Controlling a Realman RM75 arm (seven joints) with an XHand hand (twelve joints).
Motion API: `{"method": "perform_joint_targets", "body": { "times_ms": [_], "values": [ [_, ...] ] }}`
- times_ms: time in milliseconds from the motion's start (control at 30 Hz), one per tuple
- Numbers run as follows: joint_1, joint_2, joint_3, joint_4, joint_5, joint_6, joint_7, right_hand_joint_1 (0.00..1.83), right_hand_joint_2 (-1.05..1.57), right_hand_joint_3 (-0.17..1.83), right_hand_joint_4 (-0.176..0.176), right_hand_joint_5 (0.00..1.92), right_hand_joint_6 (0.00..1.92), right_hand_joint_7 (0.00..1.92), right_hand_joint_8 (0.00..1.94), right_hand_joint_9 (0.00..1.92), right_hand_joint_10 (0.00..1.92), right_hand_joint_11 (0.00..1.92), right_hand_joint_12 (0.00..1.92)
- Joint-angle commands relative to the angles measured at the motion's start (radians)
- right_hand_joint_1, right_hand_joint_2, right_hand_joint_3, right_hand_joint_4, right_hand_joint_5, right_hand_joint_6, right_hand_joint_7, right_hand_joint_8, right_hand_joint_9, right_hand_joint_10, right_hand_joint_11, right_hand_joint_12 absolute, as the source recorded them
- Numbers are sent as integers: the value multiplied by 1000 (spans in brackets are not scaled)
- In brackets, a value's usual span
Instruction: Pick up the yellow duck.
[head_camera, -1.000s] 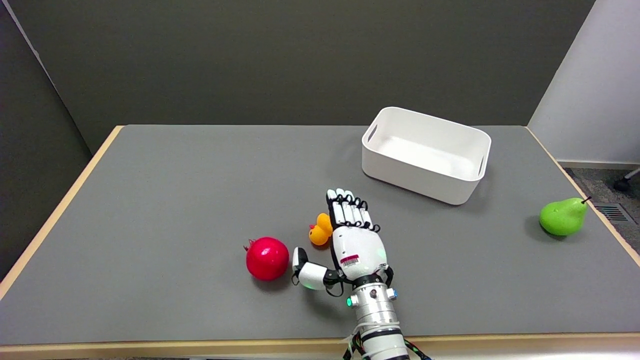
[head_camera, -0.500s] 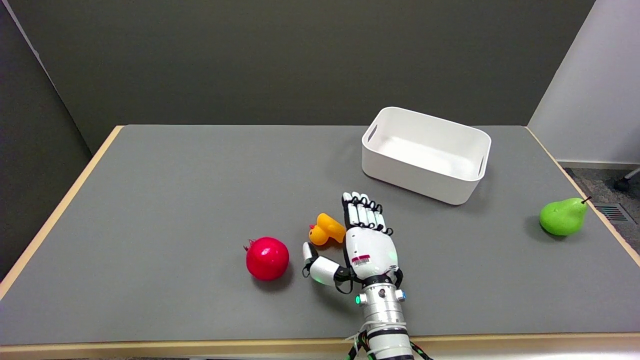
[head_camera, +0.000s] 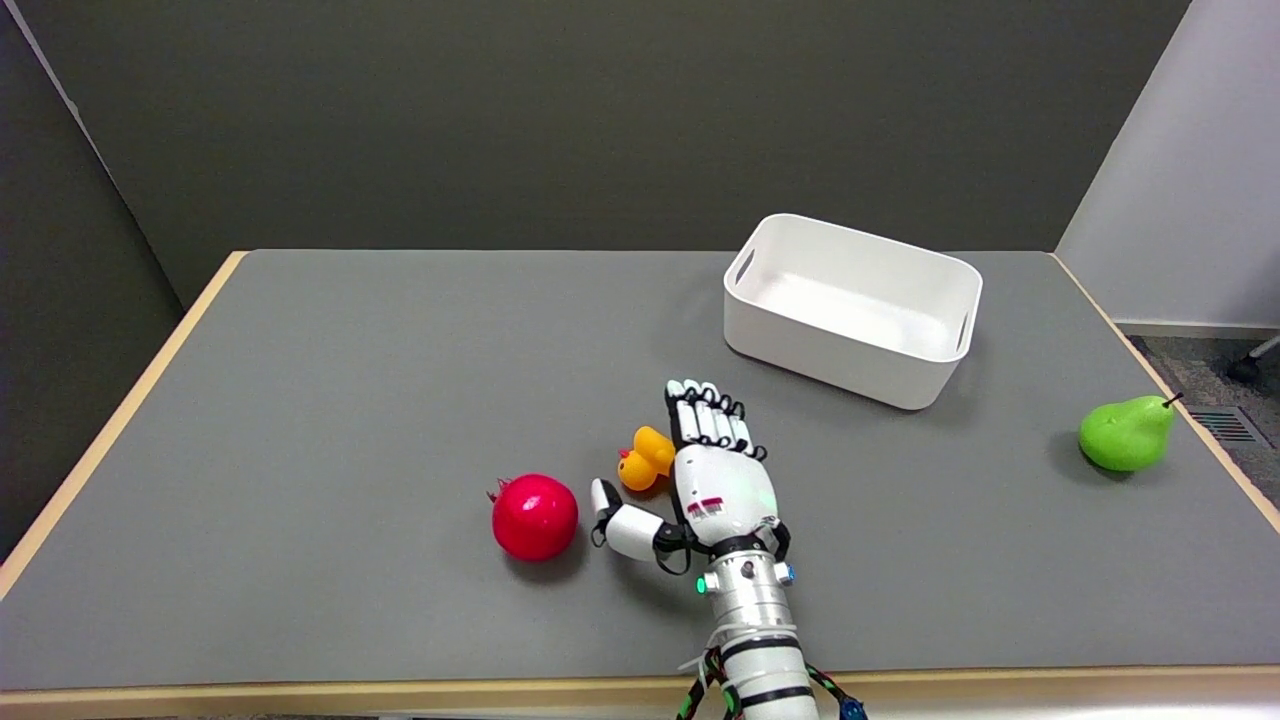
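Note:
The yellow duck (head_camera: 645, 460), small with an orange beak, sits on the grey table (head_camera: 350, 400) near the front middle. My right hand (head_camera: 700, 475) lies just to the duck's right, back of the hand up, fingers stretched out towards the far side and covering the duck's right part. The thumb sticks out to the left, in front of the duck and apart from it. The hand holds nothing.
A red pomegranate (head_camera: 534, 516) lies left of the thumb, a short gap away. A white bin (head_camera: 852, 308) with nothing in it stands at the back right. A green pear (head_camera: 1127, 433) rests near the table's right edge.
The hand has shifted left and a little forward, back against the duck, so it covers more of the duck than half a second ago. The duck has stayed where it was.

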Motion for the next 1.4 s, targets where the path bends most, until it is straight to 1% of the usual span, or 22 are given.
{"method": "perform_joint_targets", "body": {
  "times_ms": [33, 267, 300, 367, 433, 733, 1133, 1200, 1233, 1300, 1400],
  "values": [
    [49, 0, -9, -1, -38, -54, -3, 477, 633, 864, -176, -1, -1, 43, 500, -1, 5, -1, 415],
    [35, 0, -14, -12, -28, -26, 4, 491, 644, 881, -176, -1, -1, 59, 536, -1, 67, -1, 445],
    [32, 0, -14, -17, -24, -23, 4, 494, 654, 857, -176, -1, -1, 64, 531, -1, 82, -1, 447],
    [31, 0, -14, -24, -18, -19, 4, 493, 734, 686, -176, -1, -1, 97, 469, -1, 125, -1, 450],
    [32, 0, -12, -34, -6, -19, 4, 484, 642, 872, -176, -1, -1, 73, 546, -1, 112, -1, 445],
    [50, -1, 0, -58, 31, -41, 5, 500, 644, 873, -176, -1, -1, 64, 565, -1, 136, -1, 434],
    [115, 0, 3, -102, 80, -85, 8, 509, 654, 884, -176, -1, -1, 63, 578, -1, 117, -1, 406],
    [117, 0, 3, -104, 81, -83, 8, 503, 706, 780, -176, -1, -1, 69, 543, -1, 168, -1, 407],
    [117, 0, 3, -104, 81, -78, 8, 504, 699, 788, -176, -1, -1, 66, 545, -1, 164, -1, 407],
    [112, 0, 5, -101, 81, -71, 8, 514, 644, 877, -176, -1, -1, 56, 576, -1, 125, -1, 407],
    [98, 0, 5, -100, 75, -50, 8, 524, 638, 872, -176, -1, -1, 54, 576, -1, 133, -1, 406]
  ]
}}
